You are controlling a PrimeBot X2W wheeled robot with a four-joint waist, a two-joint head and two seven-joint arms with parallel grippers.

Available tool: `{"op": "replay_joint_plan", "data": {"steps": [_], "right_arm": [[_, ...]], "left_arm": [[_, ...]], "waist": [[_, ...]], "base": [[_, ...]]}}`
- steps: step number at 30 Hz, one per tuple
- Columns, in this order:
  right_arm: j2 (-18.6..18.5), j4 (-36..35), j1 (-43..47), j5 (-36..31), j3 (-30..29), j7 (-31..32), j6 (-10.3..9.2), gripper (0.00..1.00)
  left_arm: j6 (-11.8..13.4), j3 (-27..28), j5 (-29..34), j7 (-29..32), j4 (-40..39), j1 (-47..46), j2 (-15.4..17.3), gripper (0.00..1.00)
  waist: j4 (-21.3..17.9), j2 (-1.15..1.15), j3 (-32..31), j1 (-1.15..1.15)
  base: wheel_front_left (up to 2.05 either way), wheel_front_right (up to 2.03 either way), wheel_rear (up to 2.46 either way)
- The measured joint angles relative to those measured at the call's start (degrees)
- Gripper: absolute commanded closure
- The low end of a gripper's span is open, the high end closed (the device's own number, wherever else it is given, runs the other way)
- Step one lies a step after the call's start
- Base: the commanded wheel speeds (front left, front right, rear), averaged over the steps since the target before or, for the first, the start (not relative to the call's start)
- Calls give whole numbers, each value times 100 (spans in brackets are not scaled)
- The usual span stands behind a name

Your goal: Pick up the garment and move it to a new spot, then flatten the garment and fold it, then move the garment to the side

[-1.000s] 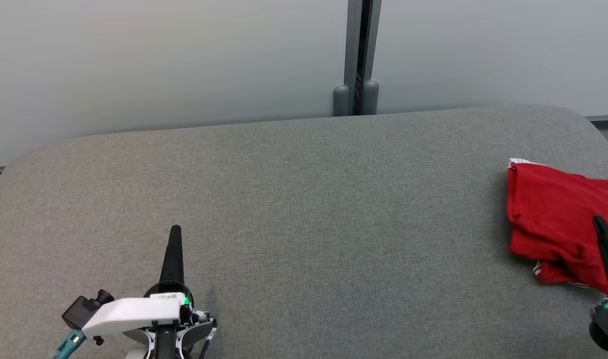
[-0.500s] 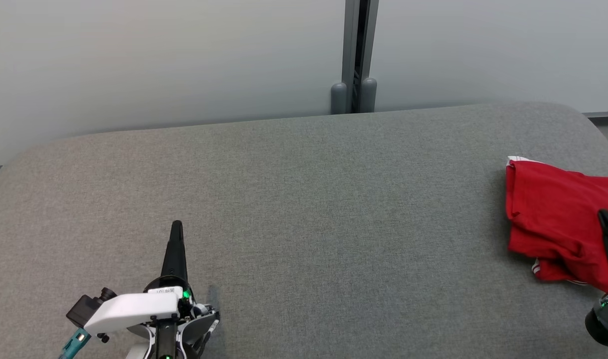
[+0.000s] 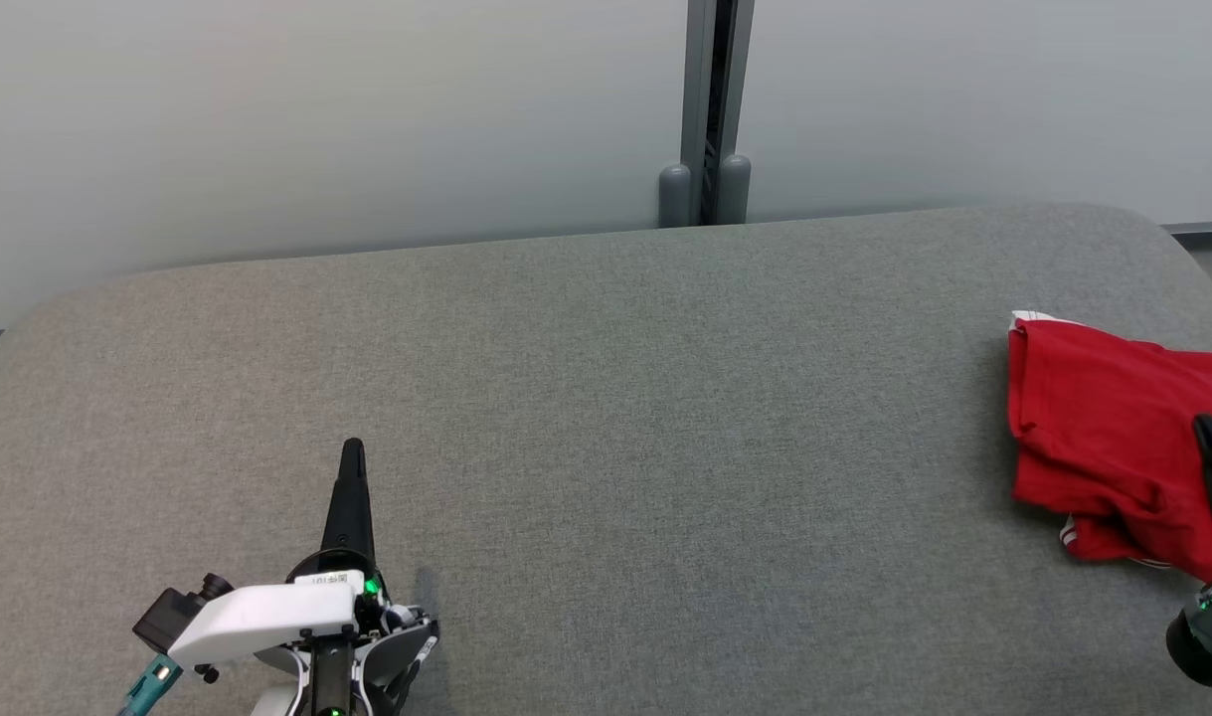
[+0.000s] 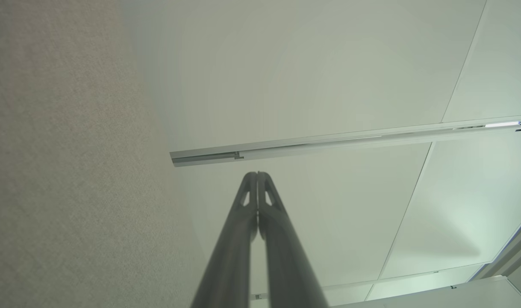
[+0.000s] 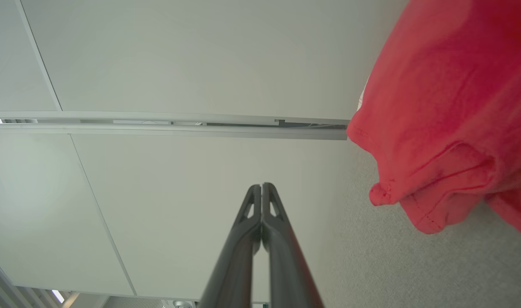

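Observation:
A red garment (image 3: 1103, 438) with white trim lies folded at the far right of the grey padded table (image 3: 606, 418), running off the head view's right edge. My right gripper (image 3: 1207, 428) hovers over its near right part, fingers pressed together, holding nothing. The right wrist view shows that shut gripper (image 5: 261, 186) with the garment (image 5: 448, 111) off to its right, apart from the fingers. My left gripper (image 3: 352, 449) stands shut and empty over bare table at the lower left; its fingers (image 4: 257, 174) meet at the tips in the left wrist view.
A pale wall with a grey vertical post (image 3: 710, 109) stands behind the table's far edge. The table's rounded corners show at far left and far right. Grey fabric stretches between the two grippers.
The head view shifted slightly between one second ago and half a second ago. Since then nothing has visibly moved; both grippers stay shut.

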Motion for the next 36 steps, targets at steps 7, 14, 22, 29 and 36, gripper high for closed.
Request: {"op": "replay_joint_plan", "data": {"steps": [7,14,22,29,36], "right_arm": [[-7,0,0,4,9,-2,0,100],[-14,1,0,32,22,-11,0,100],[-21,0,0,40,33,-20,0,100],[-25,1,0,44,44,-27,0,100],[-33,1,1,45,51,-29,0,100]], "left_arm": [[0,0,0,0,0,0,0,100],[0,0,0,0,0,0,0,100],[0,0,-1,0,0,0,0,100],[-1,0,-1,0,0,0,0,100],[-1,0,-1,0,0,0,0,100]], "waist": [[0,0,0,0],[0,0,0,0],[0,0,0,0],[0,0,0,0],[0,0,0,0]], "base": [[0,0,0],[0,0,0],[0,0,0],[0,0,0],[0,0,0]]}}
